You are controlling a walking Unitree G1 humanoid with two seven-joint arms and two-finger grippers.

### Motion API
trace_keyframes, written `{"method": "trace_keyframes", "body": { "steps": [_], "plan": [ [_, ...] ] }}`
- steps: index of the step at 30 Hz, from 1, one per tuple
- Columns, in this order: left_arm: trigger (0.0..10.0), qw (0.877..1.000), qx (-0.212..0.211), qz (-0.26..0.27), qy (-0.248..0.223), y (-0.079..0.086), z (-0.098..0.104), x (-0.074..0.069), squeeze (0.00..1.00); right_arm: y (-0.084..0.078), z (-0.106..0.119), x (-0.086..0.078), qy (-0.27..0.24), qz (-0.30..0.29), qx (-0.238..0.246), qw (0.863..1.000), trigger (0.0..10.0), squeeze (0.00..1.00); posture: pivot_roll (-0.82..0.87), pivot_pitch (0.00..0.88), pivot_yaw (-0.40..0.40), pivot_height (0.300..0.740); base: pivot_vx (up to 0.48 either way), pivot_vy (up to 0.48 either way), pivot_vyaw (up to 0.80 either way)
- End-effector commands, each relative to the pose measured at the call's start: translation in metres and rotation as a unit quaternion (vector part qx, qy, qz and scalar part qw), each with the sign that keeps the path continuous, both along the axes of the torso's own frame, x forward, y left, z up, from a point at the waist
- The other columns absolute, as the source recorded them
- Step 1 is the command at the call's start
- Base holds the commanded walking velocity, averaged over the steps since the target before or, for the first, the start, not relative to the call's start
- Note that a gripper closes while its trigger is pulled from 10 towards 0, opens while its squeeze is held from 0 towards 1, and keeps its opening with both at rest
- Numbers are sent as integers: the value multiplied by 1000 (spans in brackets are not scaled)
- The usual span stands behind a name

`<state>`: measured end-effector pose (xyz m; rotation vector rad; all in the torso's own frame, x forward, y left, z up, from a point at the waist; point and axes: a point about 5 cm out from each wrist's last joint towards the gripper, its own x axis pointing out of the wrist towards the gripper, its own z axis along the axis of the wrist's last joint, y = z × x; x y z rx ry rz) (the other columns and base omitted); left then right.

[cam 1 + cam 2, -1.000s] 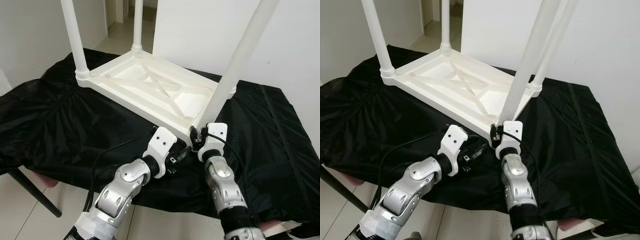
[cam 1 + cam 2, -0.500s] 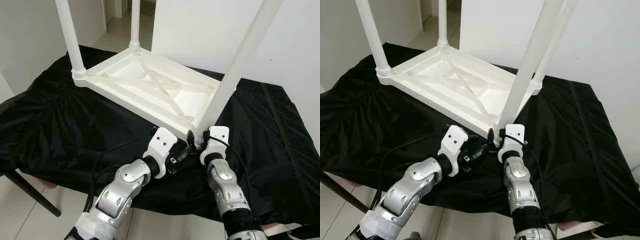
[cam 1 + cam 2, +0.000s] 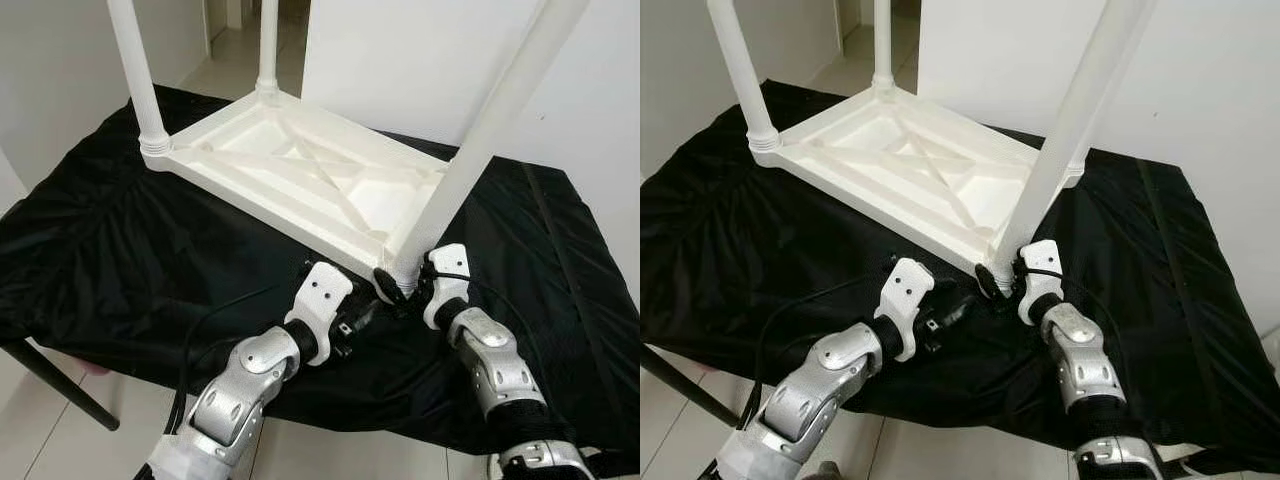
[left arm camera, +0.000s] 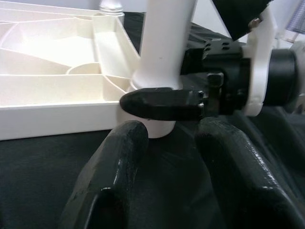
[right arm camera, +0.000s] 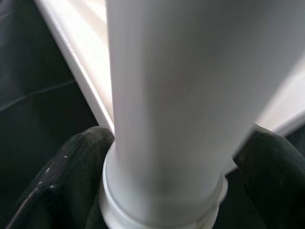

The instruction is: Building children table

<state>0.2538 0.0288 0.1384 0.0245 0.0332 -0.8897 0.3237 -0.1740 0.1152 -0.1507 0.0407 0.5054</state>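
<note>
White table leg [image 3: 470, 165] stays between the open fingers of the right gripper [image 3: 398, 285], whose wrist has swung rightward; left gripper [image 3: 372, 308] open nearby.

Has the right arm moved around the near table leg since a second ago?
Yes. The right gripper stays at the near leg, but its wrist has swung to the robot's right of that leg's base.
</note>
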Motion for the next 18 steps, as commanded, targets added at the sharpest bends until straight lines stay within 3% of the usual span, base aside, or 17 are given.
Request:
{"method": "trace_keyframes", "body": {
  "steps": [1, 3, 14, 16, 18],
  "plan": [
    [10000, 1000, 4, -12, -3, -2, 2, -2, 0, 0, -2, -1, 3, 11, 1, 1000, 10000, 0, 136, 41, -117, 740, 0, 0, 0],
    [10000, 1000, 4, -6, -5, 0, 3, 1, 0, 5, 0, 2, 13, 66, -2, 998, 10000, 0, 143, 47, -119, 740, 0, 0, 0],
    [10000, 1000, 6, 5, -12, 3, 6, 6, 0, 20, 5, 12, 11, 137, -6, 990, 10000, 0, 167, 46, -119, 740, 0, 0, 0],
    [10000, 1000, 6, 6, -15, 4, 8, 7, 0, 21, 3, 15, 14, 145, -5, 989, 0, 0, 173, 42, -119, 740, 0, 0, 0],
    [10000, 1000, 8, 4, -15, 4, 7, 7, 0, 21, 4, 16, 15, 149, -2, 989, 0, 0, 174, 44, -119, 740, 0, 0, 0]
  ]
}}
